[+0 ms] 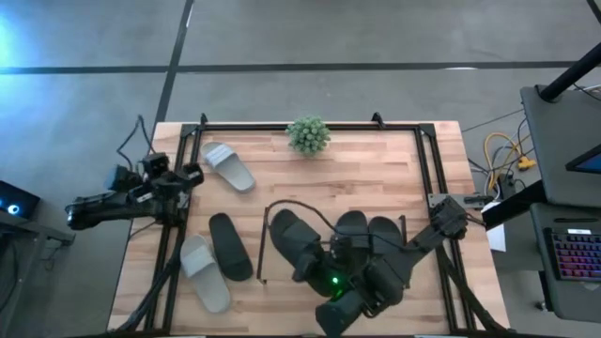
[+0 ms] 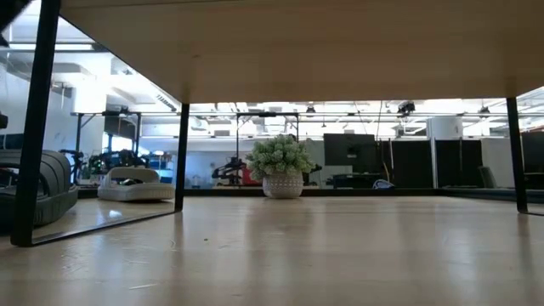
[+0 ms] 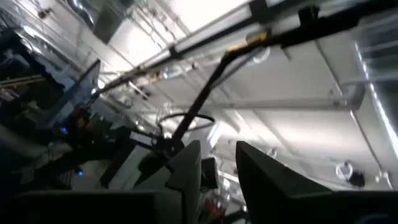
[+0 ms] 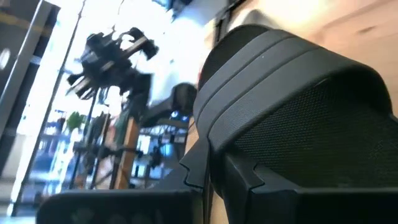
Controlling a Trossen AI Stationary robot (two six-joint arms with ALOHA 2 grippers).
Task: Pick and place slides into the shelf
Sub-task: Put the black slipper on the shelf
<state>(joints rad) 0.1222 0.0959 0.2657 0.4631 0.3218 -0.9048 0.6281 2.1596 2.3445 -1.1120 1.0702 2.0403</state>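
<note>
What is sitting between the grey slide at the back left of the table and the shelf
In the high view, only bare table lies between that grey slide and the shelf. A black slide sits nearer the front, beside the path.

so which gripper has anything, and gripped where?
Right gripper is shut on a black slide, pinching its edge. Left gripper holds nothing, its fingers apart, off the table's left edge.

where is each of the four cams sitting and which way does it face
High: overhead, straight down on the table; both arms show.
Low: table height under the shelf, level toward the plant; no arm shows.
Left wrist: tipped up at the ceiling; own fingers show.
Right wrist: tight on a black slide in its fingers.
Shared: the plant and the grey slide, high and low views.
</note>
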